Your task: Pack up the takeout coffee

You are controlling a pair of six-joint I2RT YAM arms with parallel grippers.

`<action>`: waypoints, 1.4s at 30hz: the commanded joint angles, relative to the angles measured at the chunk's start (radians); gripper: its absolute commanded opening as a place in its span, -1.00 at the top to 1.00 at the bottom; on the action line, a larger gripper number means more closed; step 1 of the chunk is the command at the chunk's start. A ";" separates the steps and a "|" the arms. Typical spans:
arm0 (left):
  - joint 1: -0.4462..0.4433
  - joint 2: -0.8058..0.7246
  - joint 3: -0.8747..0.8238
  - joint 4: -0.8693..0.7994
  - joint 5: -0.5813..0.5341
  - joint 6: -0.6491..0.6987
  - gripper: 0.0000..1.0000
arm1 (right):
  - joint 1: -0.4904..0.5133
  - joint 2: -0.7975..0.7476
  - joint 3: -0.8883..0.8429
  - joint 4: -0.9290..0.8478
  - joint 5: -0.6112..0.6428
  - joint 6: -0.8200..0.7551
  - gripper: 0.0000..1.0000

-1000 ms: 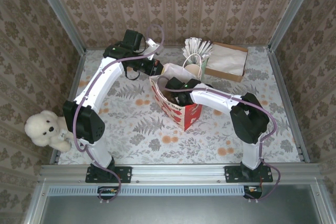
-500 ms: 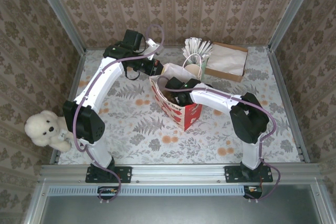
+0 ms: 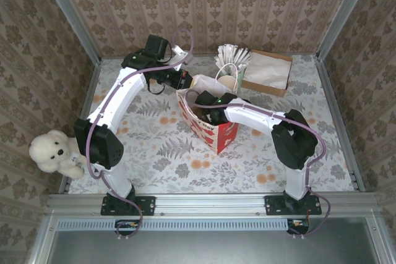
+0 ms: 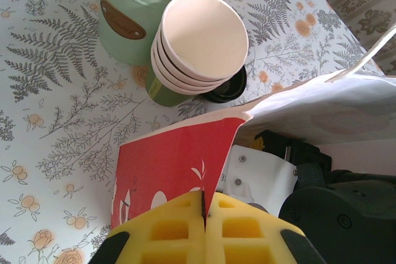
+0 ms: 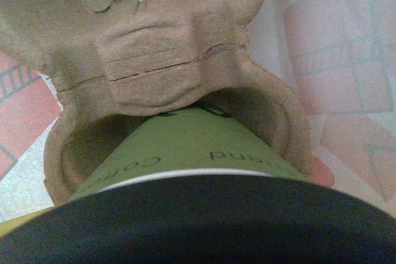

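Note:
The takeout coffee [image 5: 185, 146], a green paper cup under a black lid [image 5: 198, 227], is seen close up in the right wrist view. Its base points into a round well of a brown pulp cup carrier [image 5: 154, 60] lying inside the red paper bag [image 3: 213, 131]. My right gripper [image 3: 209, 109] reaches down into the bag's mouth and holds the cup; its fingers are hidden behind the lid. My left gripper [image 4: 204, 205] is shut on the top edge of the bag's red side panel [image 4: 167, 165], at the bag's far left corner [image 3: 184, 85].
Just behind the bag stand a stack of lidless green cups [image 4: 198, 47] with a loose black lid [image 4: 234, 88] beside it, and a green holder [image 4: 124, 23] of white utensils. A cardboard box [image 3: 267, 72] sits back right. A teddy bear [image 3: 54, 153] sits at the left edge.

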 commanded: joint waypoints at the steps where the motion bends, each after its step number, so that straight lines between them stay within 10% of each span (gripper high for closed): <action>1: -0.004 -0.027 0.010 -0.009 0.012 -0.010 1.00 | -0.010 0.014 -0.047 -0.044 -0.026 0.006 -0.57; 13: -0.005 -0.027 0.011 -0.008 0.008 -0.010 1.00 | -0.010 -0.060 0.039 -0.116 -0.013 -0.003 -0.99; 42: -0.011 -0.067 -0.008 -0.023 -0.026 -0.025 1.00 | -0.003 -0.278 -0.052 0.255 0.016 -0.085 -1.00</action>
